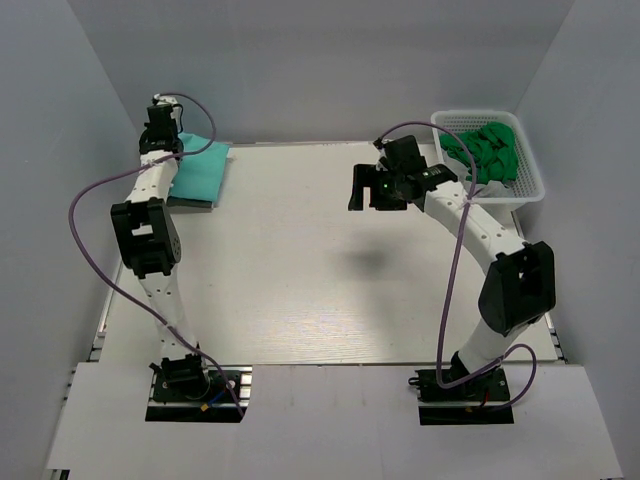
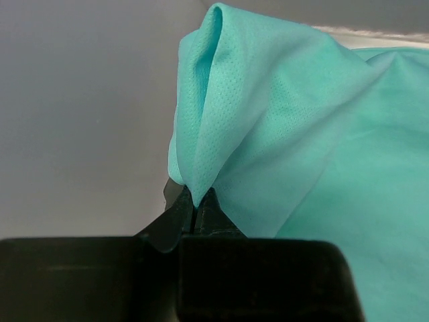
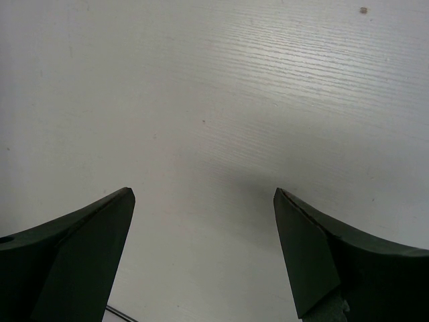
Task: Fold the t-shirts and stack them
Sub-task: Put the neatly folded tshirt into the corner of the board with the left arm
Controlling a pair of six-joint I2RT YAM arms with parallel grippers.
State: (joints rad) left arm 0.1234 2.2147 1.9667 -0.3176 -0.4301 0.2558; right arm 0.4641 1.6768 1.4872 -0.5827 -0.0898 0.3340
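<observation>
1. Black fingers of the left gripper (image 2: 194,211) are clenching a peaked fold of the teal mesh-knit short-sleeved t-shirt (image 2: 322,134). The cloth is rising from the pinch toward 12 o'clock in the wrist view.
2. Seen from above, that tee is lying as a folded rectangle at 10 o'clock on the white wood-grain table (image 1: 300,290). It is resting on a dark grey-olive folded t-shirt (image 1: 192,203), whose edge is showing on the 6 o'clock side.
3. Toward 1 o'clock of the table's centre, the right gripper (image 3: 203,196) is hanging released over bare tabletop, jaws wide and grasping nothing.
4. At 2 o'clock, a white plastic lattice basket (image 1: 530,188) is holding crumpled green cloth (image 1: 485,150) (possibly more shirts; I cannot tell).
5. Stacking is looking nearly finished. The left arm should be lowering the pinched fold flat and squaring it with the edges beneath before letting go, since releasing from height is risking a ridge or a skewed top layer.
</observation>
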